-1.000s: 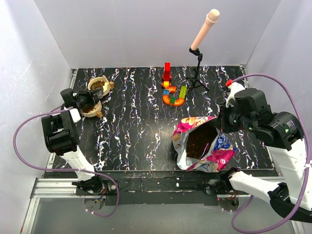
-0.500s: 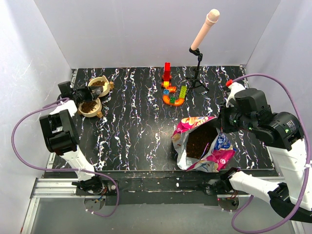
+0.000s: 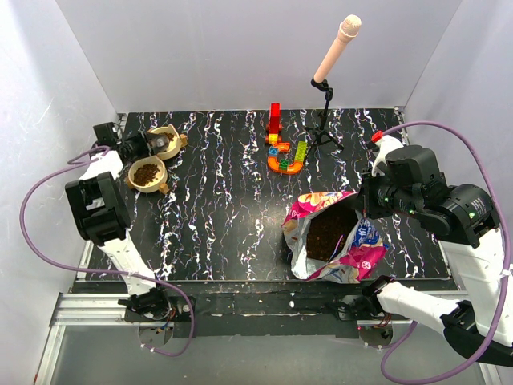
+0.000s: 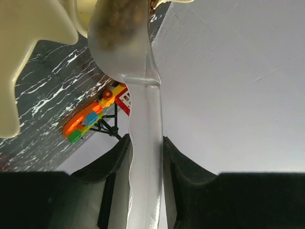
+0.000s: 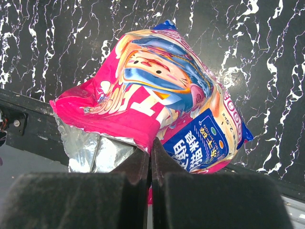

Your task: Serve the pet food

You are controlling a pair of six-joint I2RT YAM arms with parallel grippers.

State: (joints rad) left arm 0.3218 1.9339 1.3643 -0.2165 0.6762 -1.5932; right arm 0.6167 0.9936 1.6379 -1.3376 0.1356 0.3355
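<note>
The left gripper (image 4: 145, 143) clamps a scoop (image 4: 125, 38) by its handle over the far bowl (image 3: 169, 131). The right gripper (image 5: 150, 145) pinches the bag (image 5: 162, 90) rim (kibble (image 3: 327, 233) inside, some in the near bowl (image 3: 149, 188)).

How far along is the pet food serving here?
Done: the near bowl holds pet food, and the far bowl shows some too. In hand: the left gripper holds a translucent scoop at the far bowl, while the right gripper pinches the open bag by its edge. Left: possibly topping up the far bowl, then setting scoop and bag down.
</note>
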